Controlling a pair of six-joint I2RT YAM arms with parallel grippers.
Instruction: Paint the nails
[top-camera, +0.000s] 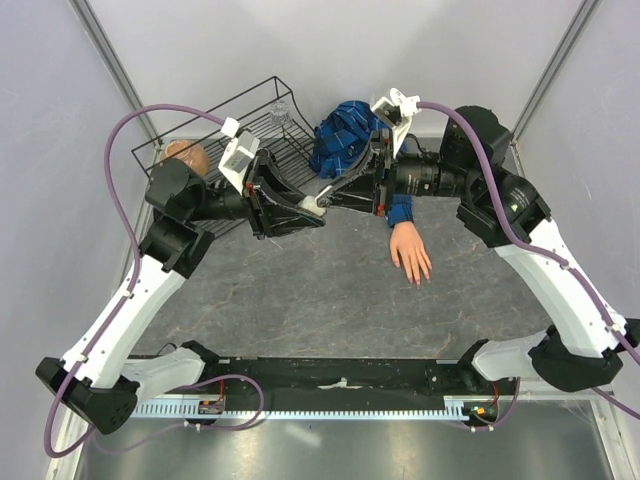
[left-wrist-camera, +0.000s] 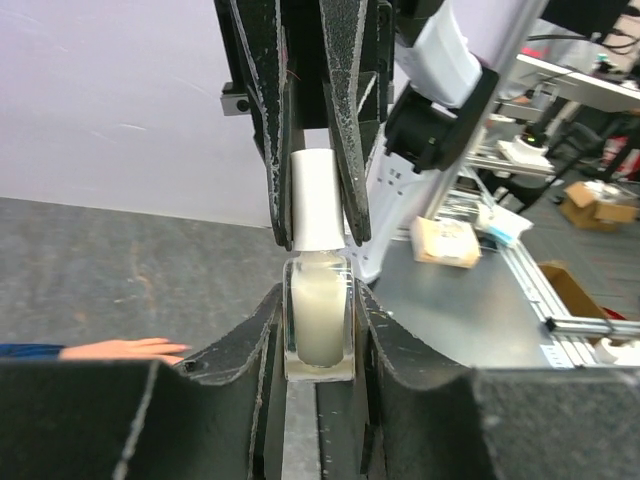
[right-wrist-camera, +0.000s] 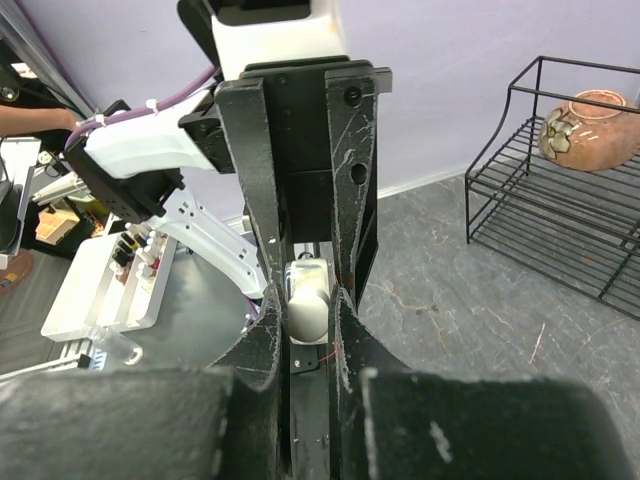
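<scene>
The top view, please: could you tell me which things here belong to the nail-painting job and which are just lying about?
Belongs to the job:
- nails on the mannequin hand
- polish bottle, held in the left gripper
- its white cap, pinched by the right gripper

Just lying about:
- wire rack
- brown bowl in the rack
- small clear glass item in the rack

Top overhead; wrist cams opposed, close, sharing bottle (left-wrist-camera: 318, 310).

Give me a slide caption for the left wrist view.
Left gripper holds the small bottle while the right gripper clamps its white cap.
</scene>
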